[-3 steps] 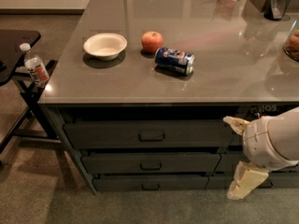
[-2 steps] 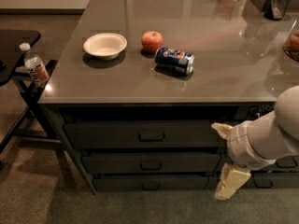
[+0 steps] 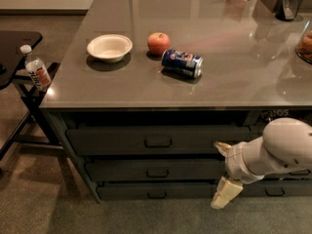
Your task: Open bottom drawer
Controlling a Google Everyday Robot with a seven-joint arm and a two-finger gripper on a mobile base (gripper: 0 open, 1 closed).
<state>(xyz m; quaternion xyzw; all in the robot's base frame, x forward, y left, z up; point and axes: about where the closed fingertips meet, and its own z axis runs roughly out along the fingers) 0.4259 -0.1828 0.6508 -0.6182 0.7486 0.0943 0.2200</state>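
The bottom drawer (image 3: 126,191) is the slimmest dark grey front at the foot of the three-drawer stack, shut, with a small black loop handle (image 3: 157,195) at its centre. My gripper (image 3: 223,170) sits at the end of the white arm, right of the stack's middle, in front of the middle and bottom drawer fronts. Its two cream fingers are spread apart, one up near the top drawer's lower edge, one down at the bottom drawer's right part. It holds nothing. It is to the right of the bottom handle and apart from it.
The grey counter (image 3: 234,82) carries a white bowl (image 3: 109,47), a red apple (image 3: 159,43) and a blue can (image 3: 182,63) lying on its side. A water bottle (image 3: 35,68) stands on a black side stand at left. A neighbouring drawer stack's handle (image 3: 275,192) shows at right.
My arm and gripper have moved left across the drawer fronts, toward the stack's centre. The drawers have not moved.
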